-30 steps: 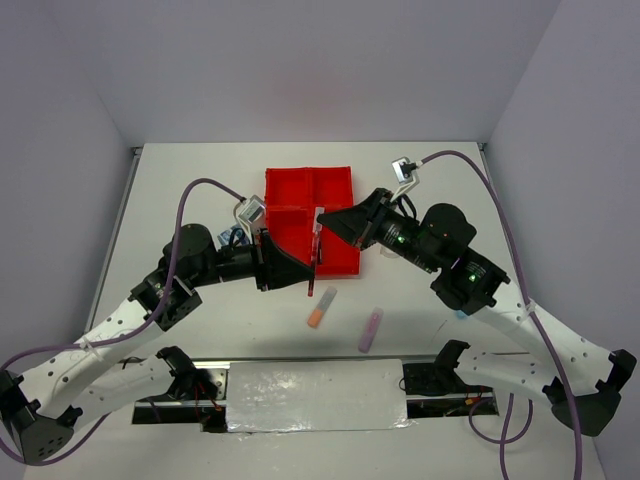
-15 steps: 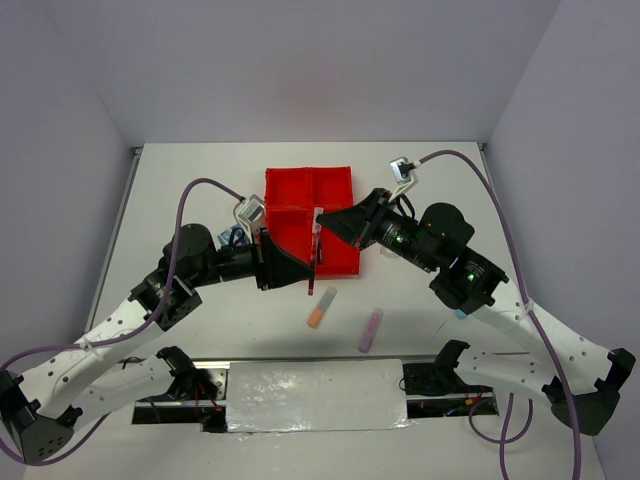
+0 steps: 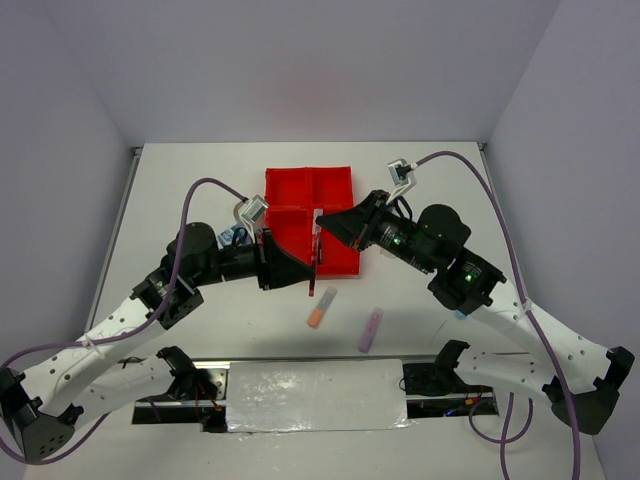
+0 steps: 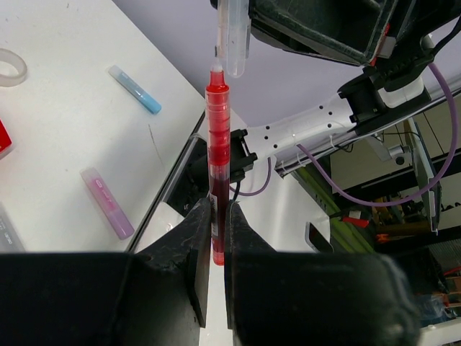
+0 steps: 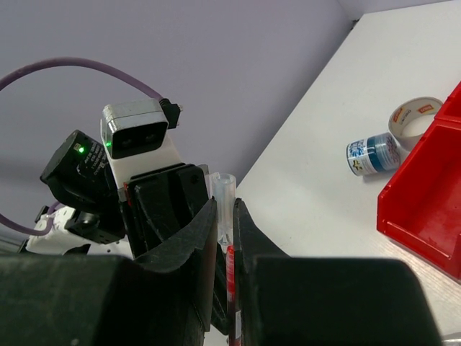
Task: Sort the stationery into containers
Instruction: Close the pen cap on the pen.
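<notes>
My left gripper (image 4: 217, 209) is shut on the lower end of a thin red pen (image 4: 217, 144) and holds it upright. My right gripper (image 5: 224, 209) is shut on a clear pen cap (image 5: 224, 191), whose end sits at the pen's tip (image 5: 230, 274). In the top view the two grippers meet over the near edge of the red tray (image 3: 290, 185), the left gripper (image 3: 312, 272) below and the right gripper (image 3: 321, 222) above. The cap (image 4: 234, 36) also shows in the left wrist view.
An orange highlighter (image 3: 320, 308) and a purple highlighter (image 3: 370, 329) lie on the table in front of the tray. A light-blue highlighter (image 4: 135, 89) and a clear tape ring (image 4: 9, 67) lie to the right. A blue-white roll (image 5: 372, 153) and a tan tape ring (image 5: 415, 115) lie left of the tray.
Almost nothing. The right gripper with the cap has edged slightly toward the pen. Both grippers keep their hold.
</notes>
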Motion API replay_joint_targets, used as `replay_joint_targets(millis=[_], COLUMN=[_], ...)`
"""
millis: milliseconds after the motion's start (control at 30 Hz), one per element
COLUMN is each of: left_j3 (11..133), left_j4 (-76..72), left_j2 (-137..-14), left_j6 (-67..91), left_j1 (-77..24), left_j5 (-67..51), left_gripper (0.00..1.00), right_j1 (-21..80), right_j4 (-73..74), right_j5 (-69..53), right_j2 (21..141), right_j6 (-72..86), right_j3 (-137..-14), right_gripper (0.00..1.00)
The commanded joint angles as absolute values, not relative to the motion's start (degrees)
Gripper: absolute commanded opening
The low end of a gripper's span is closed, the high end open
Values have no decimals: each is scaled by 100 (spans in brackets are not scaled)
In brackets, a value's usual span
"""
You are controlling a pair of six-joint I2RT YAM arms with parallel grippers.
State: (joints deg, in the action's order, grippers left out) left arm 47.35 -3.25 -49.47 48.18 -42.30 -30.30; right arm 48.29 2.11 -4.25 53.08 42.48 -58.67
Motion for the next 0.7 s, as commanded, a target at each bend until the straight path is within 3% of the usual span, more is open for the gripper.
replay_joint_targets(millis=[0,667], left_j3=[5080,4913], left_j4=[-817,-800], left_j2=[-4896,-4764], left_j6=[4720,4781], left_j1=[-4263,-4263], left_j5=[-3094,-3050], left_gripper=[0,0], right_j1=[4904,4913], right_j4=[307,308], right_j5=[-273,-299], right_j2=[5335,5520], right_j6=[4026,3832], right_j3=[-5844,-6337], right_gripper=[0,0])
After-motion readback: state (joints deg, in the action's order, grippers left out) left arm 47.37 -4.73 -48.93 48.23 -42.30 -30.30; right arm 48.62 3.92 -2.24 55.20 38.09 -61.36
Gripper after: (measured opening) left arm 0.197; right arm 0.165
